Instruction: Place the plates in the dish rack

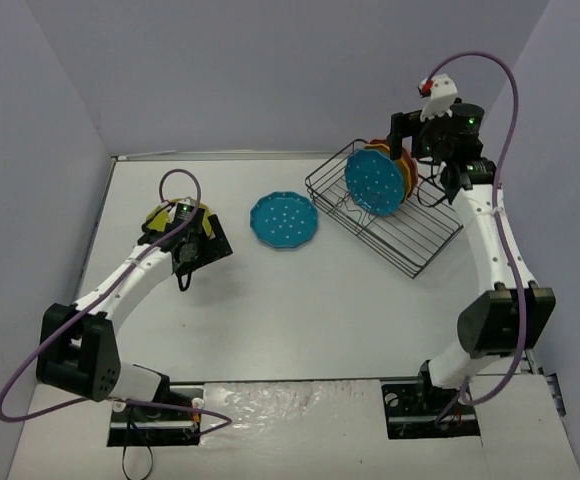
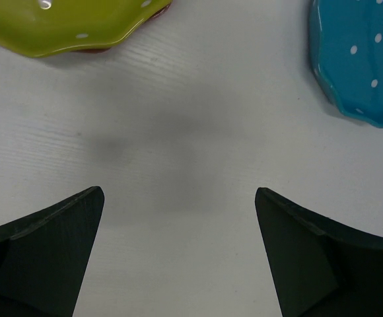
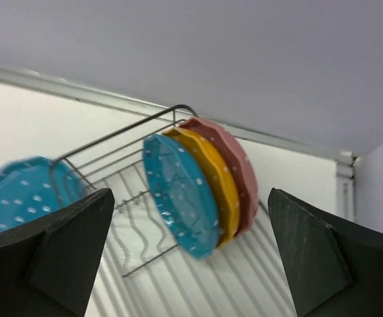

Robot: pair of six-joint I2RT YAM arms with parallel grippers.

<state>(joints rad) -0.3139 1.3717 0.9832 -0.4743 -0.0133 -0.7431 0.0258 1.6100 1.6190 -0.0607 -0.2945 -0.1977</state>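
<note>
The black wire dish rack (image 1: 410,240) stands at the back right. In it a teal plate (image 1: 375,183), an orange plate (image 3: 212,177) and a pink plate (image 3: 234,162) stand on edge. Another teal plate (image 1: 284,220) lies flat on the table in the middle; it also shows in the left wrist view (image 2: 363,53) and the right wrist view (image 3: 20,195). A lime green plate (image 2: 72,23) lies at the left, on a reddish one. My left gripper (image 2: 178,218) is open and empty, low over bare table between these plates. My right gripper (image 3: 188,218) is open and empty, raised above the rack.
Grey walls close the table at the back and both sides. The table's raised back edge (image 3: 79,89) runs behind the rack. Purple cables loop above each arm.
</note>
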